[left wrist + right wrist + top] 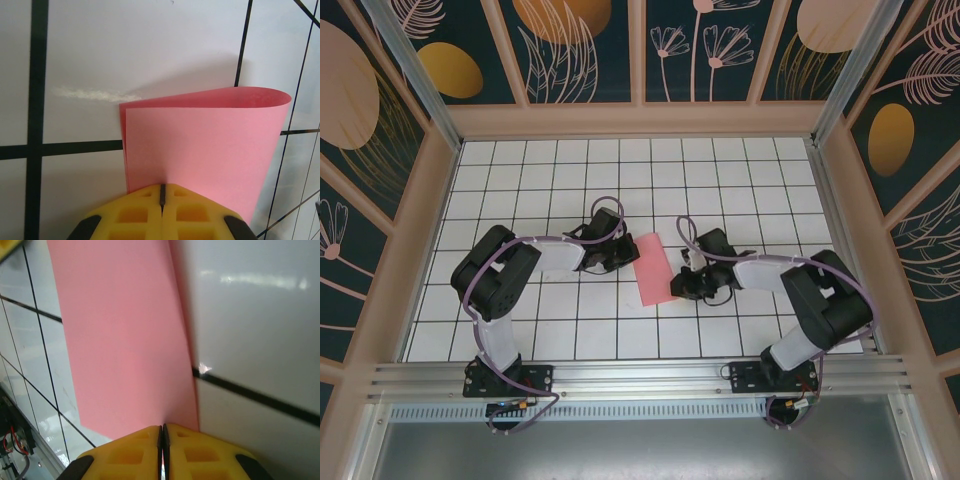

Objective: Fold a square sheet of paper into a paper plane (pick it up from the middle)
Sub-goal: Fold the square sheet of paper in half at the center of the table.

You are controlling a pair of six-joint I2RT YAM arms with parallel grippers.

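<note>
paper is what both arms are meeting over, right in the middle of the white tiled worktop (520,180). the pink sheet (653,268) is lying there doubled over on itself, a narrow slanted strip between the two arms, its far end leaning toward the left arm and its near end toward the right.

the left claw (623,260) is reaching in from the left and touching the sheet's left edge. in the left wrist view that claw (161,192) is pinching the sheet (200,150), its yellow pads (135,212) pressing together with only a thin seam showing between them. two layers are showing along one side there, slightly out of line, and the opposite side is curling over in a soft, rounded bend, not pressed flat.

the right claw (682,287) is coming in from the right at the sheet's near right corner. in the right wrist view the right claw (162,432) is still slightly open at the sheet (125,340), which is stretching away from the pads as a flat pink panel with a straight edge lying on the glossy tiles.
</note>
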